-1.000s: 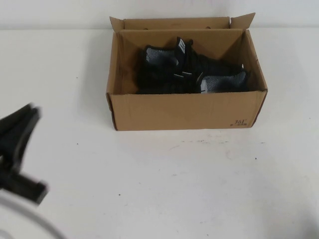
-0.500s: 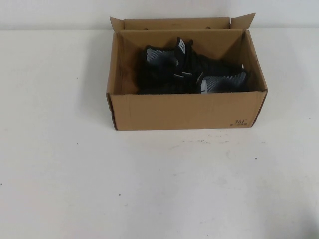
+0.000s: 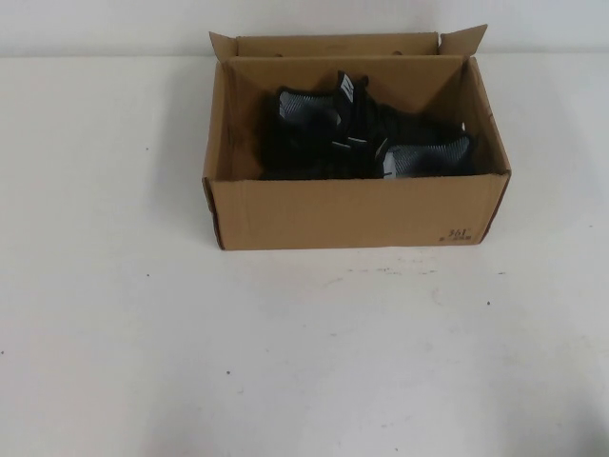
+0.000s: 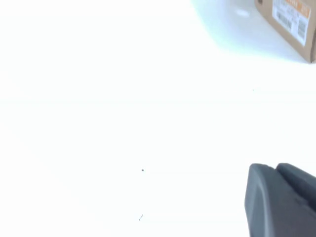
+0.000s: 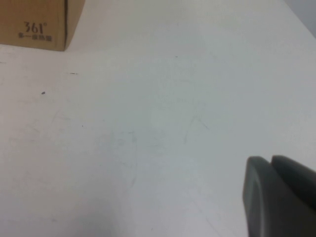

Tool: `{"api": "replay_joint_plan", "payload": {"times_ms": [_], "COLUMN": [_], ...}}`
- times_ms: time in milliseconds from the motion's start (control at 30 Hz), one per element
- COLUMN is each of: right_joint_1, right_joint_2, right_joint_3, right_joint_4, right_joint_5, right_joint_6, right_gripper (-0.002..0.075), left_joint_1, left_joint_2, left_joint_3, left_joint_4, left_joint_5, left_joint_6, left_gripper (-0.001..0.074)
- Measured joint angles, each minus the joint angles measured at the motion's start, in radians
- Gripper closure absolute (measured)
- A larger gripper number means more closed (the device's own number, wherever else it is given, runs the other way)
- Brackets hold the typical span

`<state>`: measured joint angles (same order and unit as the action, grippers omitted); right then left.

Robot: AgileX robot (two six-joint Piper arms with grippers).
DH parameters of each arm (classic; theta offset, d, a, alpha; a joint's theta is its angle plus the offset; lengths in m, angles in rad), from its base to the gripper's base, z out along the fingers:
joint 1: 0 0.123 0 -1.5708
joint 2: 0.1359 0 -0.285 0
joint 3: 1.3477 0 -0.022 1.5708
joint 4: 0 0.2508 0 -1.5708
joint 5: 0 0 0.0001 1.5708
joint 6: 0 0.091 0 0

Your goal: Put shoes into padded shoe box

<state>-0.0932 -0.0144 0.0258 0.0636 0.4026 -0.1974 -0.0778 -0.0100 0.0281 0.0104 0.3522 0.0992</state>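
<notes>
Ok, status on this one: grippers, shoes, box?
Left gripper and right gripper both off the box, over bare table. Shoes both inside the cardboard shoe box. Nothing in the way.

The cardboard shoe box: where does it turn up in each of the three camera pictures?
High view: the shoe box stands at the table's far middle, the shoes inside it.
Left wrist view: only one box corner, bearing a barcode label, shows; the left tool is over bare table.
Right wrist view: the corner with the printed mark shows, the right tool far from it.
Shared landmark: that printed mark.
</notes>
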Motion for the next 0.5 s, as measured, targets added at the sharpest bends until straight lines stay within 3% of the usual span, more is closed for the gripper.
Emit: {"api": "replay_joint_plan", "payload": {"times_ms": [500], "right_joint_1": [0.0], "right_joint_2": [0.0], "right_joint_3": [0.0], "right_joint_4": [0.0], "right_joint_5": [0.0], "right_joint_6": [0.0], "right_gripper": [0.0734], "left_joint_1": [0.0], "left_joint_2": [0.0], "left_joint_3": [0.0], "left_joint_4": [0.002], "left_joint_5": [0.019], "left_joint_6": [-0.004], "left_gripper": [0.0738]}}
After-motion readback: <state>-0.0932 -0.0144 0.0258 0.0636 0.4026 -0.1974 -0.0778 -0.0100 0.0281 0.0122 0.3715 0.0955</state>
